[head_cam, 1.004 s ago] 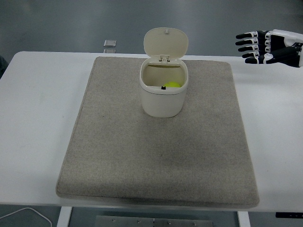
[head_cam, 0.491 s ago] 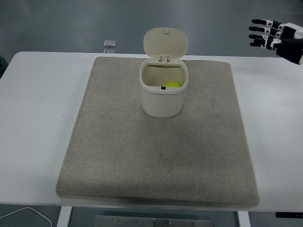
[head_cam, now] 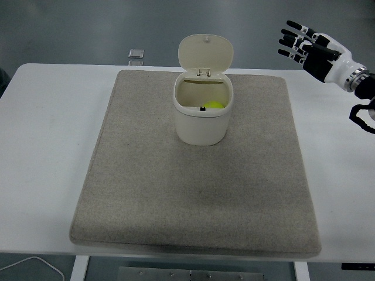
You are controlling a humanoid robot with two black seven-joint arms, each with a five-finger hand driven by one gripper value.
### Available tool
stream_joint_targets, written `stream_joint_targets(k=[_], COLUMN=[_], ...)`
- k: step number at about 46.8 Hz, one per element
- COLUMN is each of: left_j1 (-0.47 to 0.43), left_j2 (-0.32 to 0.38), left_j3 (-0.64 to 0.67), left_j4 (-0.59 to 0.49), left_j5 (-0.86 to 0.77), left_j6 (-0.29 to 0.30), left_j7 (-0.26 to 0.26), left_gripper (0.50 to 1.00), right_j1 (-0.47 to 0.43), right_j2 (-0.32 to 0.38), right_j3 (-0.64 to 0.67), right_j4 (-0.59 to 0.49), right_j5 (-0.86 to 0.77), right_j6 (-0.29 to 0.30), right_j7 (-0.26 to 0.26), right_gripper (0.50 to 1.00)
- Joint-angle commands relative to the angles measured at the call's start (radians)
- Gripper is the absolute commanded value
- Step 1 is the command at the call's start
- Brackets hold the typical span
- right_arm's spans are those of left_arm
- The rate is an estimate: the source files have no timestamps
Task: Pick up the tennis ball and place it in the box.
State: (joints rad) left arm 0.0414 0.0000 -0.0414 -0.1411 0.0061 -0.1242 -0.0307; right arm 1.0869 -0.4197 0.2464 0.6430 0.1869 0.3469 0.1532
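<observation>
A cream box (head_cam: 201,114) with its hinged lid (head_cam: 205,52) flipped up stands on the grey mat (head_cam: 193,193), toward the mat's far middle. Inside it the yellow-green tennis ball (head_cam: 214,105) shows at the right of the opening, partly hidden by the rim. My right hand (head_cam: 300,45) hovers high at the upper right, well right of the box and above the table's far edge, fingers spread and holding nothing. The left arm is out of the picture.
The white table (head_cam: 47,129) carries the mat. A small grey square object (head_cam: 136,54) lies at the table's far edge, left of the box. A white cable (head_cam: 29,266) loops below the table's front left corner.
My right hand first drew up and right toward the picture's edge, then swung back left and turned, with more of the forearm showing. Box and ball have not moved.
</observation>
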Motion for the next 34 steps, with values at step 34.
stream_joint_targets(k=[34], left_j1=[0.000], left_j2=[0.000], left_j3=[0.000], left_j4=[0.000], left_j5=[0.000], left_j6=[0.000], left_j7=[0.000], left_gripper=[0.996], right_j1=[-0.041], right_j2=[0.055], right_j3=[0.027], right_j4=[0.000], right_j5=[0.100], right_j6=[-0.003], right_j7=[0.011], right_gripper=[0.919])
